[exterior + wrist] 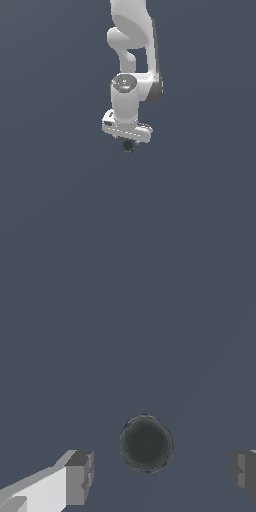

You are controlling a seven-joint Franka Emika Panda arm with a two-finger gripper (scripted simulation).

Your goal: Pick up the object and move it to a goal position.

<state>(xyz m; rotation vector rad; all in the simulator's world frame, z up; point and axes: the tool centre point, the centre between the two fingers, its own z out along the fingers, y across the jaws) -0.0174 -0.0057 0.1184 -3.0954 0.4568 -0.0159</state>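
Note:
The object, a small can with a nearly black top [128,145], peeks out just under the white hand of the arm in the exterior view. In the wrist view the can stands on the dark surface between my two grey fingertips, one fingertip [80,477] on one side and the other [244,470] far off on the opposite side. My gripper [161,473] is open, with wide gaps between the can and each pad. In the exterior view the gripper [128,142] hangs straight down over the can, and its fingers are mostly hidden by the hand.
The white arm [131,60] rises from the hand toward the top of the exterior view. A plain dark blue-grey surface [60,200] surrounds the can.

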